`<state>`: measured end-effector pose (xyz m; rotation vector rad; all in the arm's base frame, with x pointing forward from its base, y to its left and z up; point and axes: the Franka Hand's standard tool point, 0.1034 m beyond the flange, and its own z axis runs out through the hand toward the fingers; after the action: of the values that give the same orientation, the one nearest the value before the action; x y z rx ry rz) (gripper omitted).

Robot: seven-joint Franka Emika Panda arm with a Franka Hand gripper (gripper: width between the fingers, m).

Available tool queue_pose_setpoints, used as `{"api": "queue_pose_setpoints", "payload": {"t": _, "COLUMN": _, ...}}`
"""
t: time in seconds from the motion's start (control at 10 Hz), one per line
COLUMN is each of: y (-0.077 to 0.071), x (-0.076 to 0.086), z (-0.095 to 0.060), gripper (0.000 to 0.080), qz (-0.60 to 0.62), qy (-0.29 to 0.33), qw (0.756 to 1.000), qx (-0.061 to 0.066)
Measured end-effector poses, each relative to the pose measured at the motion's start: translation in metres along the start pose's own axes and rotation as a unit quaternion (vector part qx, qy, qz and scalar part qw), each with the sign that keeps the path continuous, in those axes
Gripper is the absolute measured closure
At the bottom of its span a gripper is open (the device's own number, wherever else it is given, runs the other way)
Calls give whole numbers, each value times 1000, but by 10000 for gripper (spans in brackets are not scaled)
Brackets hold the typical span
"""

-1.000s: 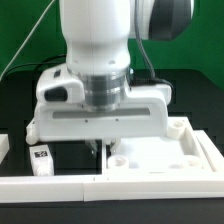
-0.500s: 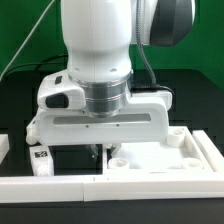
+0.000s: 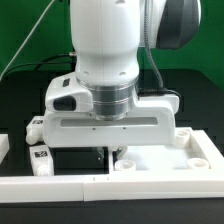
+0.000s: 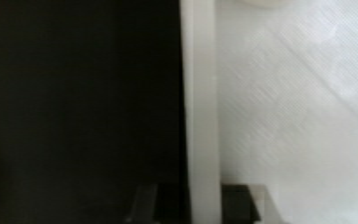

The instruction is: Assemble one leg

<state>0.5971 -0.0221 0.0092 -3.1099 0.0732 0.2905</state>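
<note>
My gripper [image 3: 108, 153] is down at the large white tabletop's [image 3: 165, 158] edge on the exterior view's left. In the wrist view its dark fingers [image 4: 245, 202] stand on either side of the tabletop's rim [image 4: 197, 100], against it, so my gripper [image 4: 201, 204] is shut on the rim. One leg [image 3: 41, 161], a small white peg with a black-and-white tag, stands on the black table at the exterior view's left, apart from the gripper. A second leg [image 3: 36, 128] lies behind it, partly hidden by the arm.
A low white wall [image 3: 90, 187] runs along the front of the table, and a piece of it [image 3: 5, 146] shows at the exterior view's left edge. A round corner socket [image 3: 126, 160] of the tabletop sits just beside the fingers. A green backdrop stands behind.
The arm has moved toward the exterior view's right, and the tabletop has shifted the same way with it. The legs have not moved.
</note>
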Motion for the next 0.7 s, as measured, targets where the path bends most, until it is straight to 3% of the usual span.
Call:
{"api": "queue_pose_setpoints", "payload": {"t": 0.3, "y": 0, "x": -1, "z": -1, "gripper": 742, "qz": -2, "qy": 1, "qw": 1000, "qx": 0}}
{"api": "queue_pose_setpoints", "payload": {"t": 0.4, "y": -3, "x": -5, "z": -9, "gripper": 563, "qz": -3, "qy": 3, "qw": 1000, "qx": 2}}
{"api": "queue_pose_setpoints", "payload": {"t": 0.5, "y": -7, "x": -10, "z": -18, "gripper": 563, "qz": -5, "qy": 5, "qw": 1000, "qx": 4}}
{"api": "queue_pose_setpoints", "payload": {"t": 0.6, "y": -14, "x": -22, "z": -33, "gripper": 428, "qz": -9, "qy": 8, "qw": 1000, "qx": 7}}
{"api": "queue_pose_setpoints", "payload": {"t": 0.7, "y": -21, "x": -38, "z": -45, "gripper": 237, "qz": -13, "qy": 8, "qw": 1000, "qx": 10}}
